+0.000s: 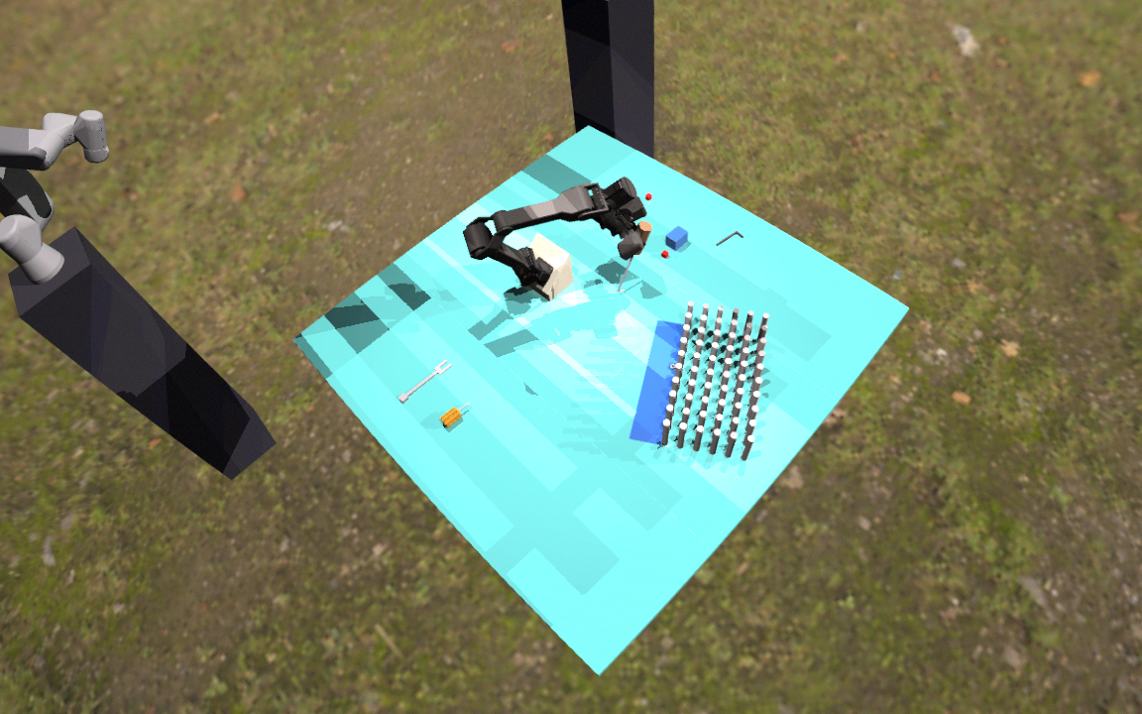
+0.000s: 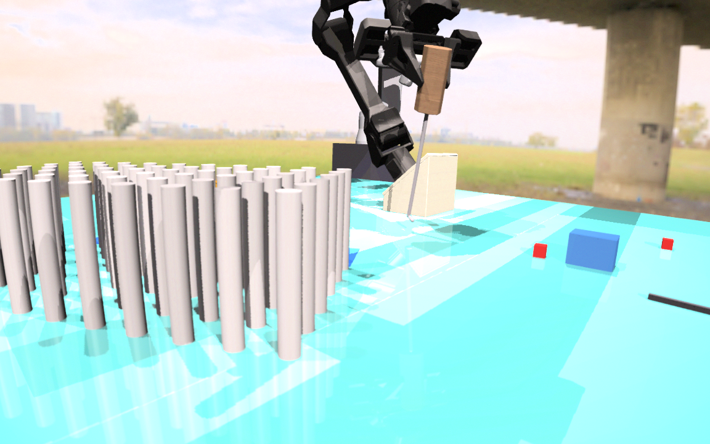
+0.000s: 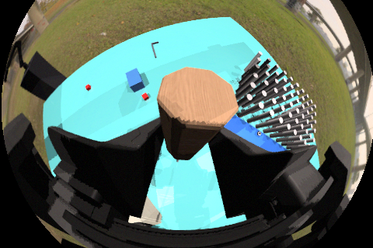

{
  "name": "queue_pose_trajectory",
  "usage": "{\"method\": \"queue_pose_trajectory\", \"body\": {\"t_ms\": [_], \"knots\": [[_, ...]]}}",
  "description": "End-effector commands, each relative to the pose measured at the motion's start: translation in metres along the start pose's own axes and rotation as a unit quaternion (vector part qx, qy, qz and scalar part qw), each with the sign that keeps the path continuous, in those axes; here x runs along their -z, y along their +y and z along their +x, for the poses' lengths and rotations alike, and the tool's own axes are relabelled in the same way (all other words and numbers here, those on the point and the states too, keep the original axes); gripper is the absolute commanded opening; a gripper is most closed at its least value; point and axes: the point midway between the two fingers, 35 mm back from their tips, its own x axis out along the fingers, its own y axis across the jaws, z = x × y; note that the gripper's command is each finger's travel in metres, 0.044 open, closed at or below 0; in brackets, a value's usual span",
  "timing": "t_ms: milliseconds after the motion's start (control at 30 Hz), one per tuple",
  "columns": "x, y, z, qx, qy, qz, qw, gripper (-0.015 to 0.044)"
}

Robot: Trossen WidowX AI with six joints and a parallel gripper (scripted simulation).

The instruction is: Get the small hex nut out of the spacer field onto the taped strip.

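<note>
My gripper (image 1: pixel 636 238) (image 2: pixel 434 82) (image 3: pixel 186 123) is shut on the wooden handle of a hook tool (image 1: pixel 645 228) (image 2: pixel 434 60) (image 3: pixel 198 96). The tool's thin grey shaft points down, its small hooked tip low over the table or on it, left of the spacer field; contact cannot be told. The hex nut (image 1: pixel 672 365) (image 3: pixel 259 133) lies on the blue taped strip (image 1: pixel 650 399) (image 3: pixel 242 129), at its side near the front row of spacers. Pale metal spacers (image 1: pixel 747 446) (image 2: pixel 288 275) (image 3: pixel 261 105) stand upright in rows. The nut is hidden in the exterior view.
A blue block (image 1: pixel 676 238) (image 2: pixel 591 250) (image 3: pixel 134 80), two red cubes and a black L-shaped tool (image 1: pixel 729 238) (image 2: pixel 694 308) (image 3: pixel 155 50) lie behind the field. A cream block (image 1: pixel 561 266) (image 2: pixel 440 185) stands by the arm's base. A forked tool (image 1: pixel 422 382) and an orange-handled tool (image 1: pixel 451 416) lie far left.
</note>
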Motion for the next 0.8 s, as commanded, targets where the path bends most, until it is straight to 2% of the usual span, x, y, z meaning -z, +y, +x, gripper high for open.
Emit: {"method": "queue_pose_trajectory", "body": {"t_ms": [0, 400, 767], "knots": [[-0.008, 0.009, 0.001, -0.004, -0.005, -0.073, 0.997, 0.0], [-0.019, 0.038, 0.008, -0.01, -0.004, -0.277, 0.961, 0.0], [-0.027, 0.065, 0.015, -0.016, -0.005, -0.453, 0.891, 0.0]]}}
